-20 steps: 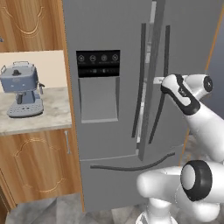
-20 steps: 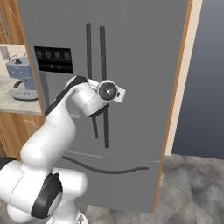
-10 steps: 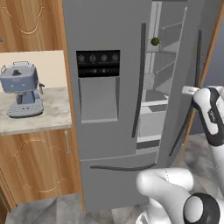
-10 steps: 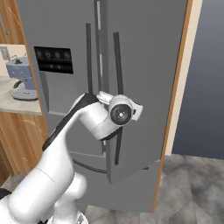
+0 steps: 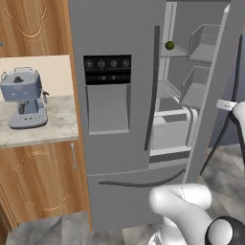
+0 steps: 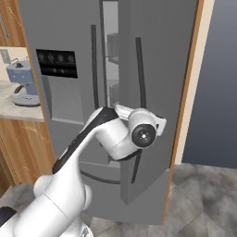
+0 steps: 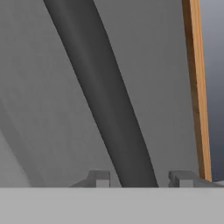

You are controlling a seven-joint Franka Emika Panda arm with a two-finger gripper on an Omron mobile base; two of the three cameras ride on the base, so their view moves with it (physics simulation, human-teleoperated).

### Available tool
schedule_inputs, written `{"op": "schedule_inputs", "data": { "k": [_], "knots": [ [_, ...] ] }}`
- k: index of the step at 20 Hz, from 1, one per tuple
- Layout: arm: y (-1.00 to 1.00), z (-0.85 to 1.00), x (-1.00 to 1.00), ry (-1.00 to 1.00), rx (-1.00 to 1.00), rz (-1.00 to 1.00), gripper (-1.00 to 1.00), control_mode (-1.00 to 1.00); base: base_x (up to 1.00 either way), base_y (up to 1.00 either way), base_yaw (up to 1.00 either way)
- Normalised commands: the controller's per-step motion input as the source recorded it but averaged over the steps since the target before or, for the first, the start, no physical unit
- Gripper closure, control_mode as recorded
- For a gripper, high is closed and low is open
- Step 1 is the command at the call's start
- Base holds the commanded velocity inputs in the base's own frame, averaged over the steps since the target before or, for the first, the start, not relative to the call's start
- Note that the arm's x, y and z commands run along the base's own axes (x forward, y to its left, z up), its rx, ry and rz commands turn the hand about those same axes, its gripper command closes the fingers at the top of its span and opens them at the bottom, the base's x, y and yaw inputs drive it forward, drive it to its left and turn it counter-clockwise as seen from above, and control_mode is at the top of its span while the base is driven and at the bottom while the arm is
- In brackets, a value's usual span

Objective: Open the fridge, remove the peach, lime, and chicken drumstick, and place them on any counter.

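The grey fridge (image 5: 115,28) has its right door (image 5: 225,72) swung well open, so the shelves and door bins show. A small dark green lime (image 5: 169,45) sits on an upper shelf. In the hand view my gripper (image 7: 139,178) is shut on the right door's dark handle (image 7: 105,109), which runs up between the fingertips (image 7: 98,178). The same handle (image 6: 140,69) shows in the right base view above my wrist. The peach and the chicken drumstick are out of view. The counter (image 5: 57,129) lies left of the fridge.
A blue coffee machine (image 5: 24,98) stands on the counter, with wooden cabinets (image 5: 43,177) below and above it. The left fridge door carries a black dispenser panel (image 5: 107,69). A wooden panel (image 6: 190,83) flanks the fridge on the right, beside open floor (image 6: 203,194).
The right fridge door has swung from nearly shut to wide open, drawn by my gripper on its handle. The arm moved right and toward the base. The inside and the lime came into sight.
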Motion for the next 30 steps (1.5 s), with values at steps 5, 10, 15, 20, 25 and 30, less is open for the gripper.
{"op": "schedule_inputs", "data": {
  "k": [5,10,15,20,25,30],
  "knots": [
    [0.27,0.01,-1.00,0.00,0.00,0.08,-1.00,-1.00,0.00,0.00,0.00],
    [0.39,0.66,-1.00,-0.01,-0.12,0.00,-1.00,-1.00,0.00,0.00,0.00],
    [0.03,0.69,-1.00,0.16,-0.23,0.00,-1.00,-1.00,0.00,0.00,0.00],
    [0.51,0.71,-0.84,0.02,-0.21,-0.05,-1.00,-1.00,0.00,0.00,0.00],
    [1.00,0.21,0.00,0.07,-0.24,-0.31,-1.00,-1.00,0.00,0.00,0.00],
    [0.94,0.11,0.24,0.31,-0.26,-0.29,-1.00,-1.00,0.00,0.00,0.00]
  ]
}}
